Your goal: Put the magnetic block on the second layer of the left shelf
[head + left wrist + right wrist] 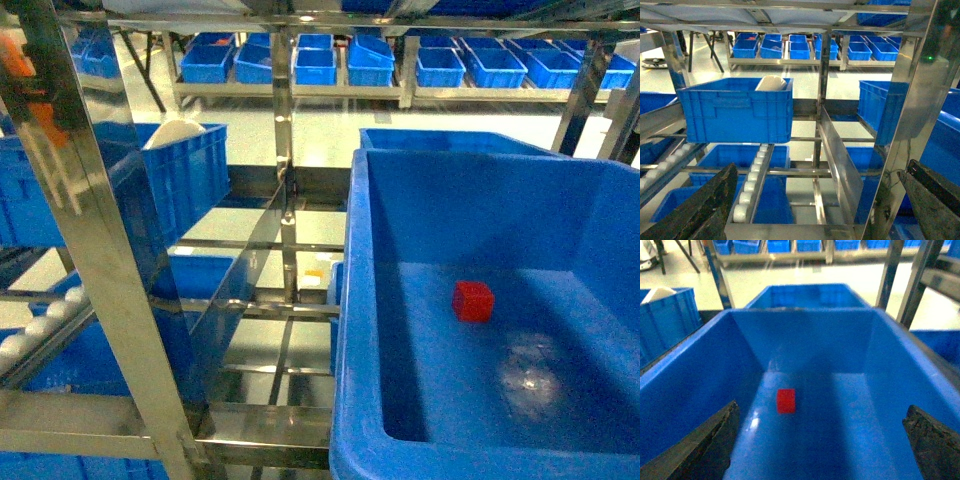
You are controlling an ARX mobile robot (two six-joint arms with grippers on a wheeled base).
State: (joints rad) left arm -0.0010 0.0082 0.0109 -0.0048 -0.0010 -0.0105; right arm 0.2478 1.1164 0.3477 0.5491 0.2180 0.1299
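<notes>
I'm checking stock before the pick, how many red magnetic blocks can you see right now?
1. The magnetic block lies on the floor of the big blue crate on the right; others could be hidden in other crates.

The magnetic block point(473, 301) is seen lying on the floor of a large crate point(360, 330) at the right. A second crate point(185, 165) is borne on the left shelf second layer point(235, 246), beyond a steel post point(100, 230).

Head: looks forward and down, close over the big crate point(360, 300).
Left wrist: faces level into the steel rack point(822, 95).
Right wrist: looks down into that crate point(685, 390).
Shared: the crate's red cube point(472, 301) point(786, 401).
</notes>
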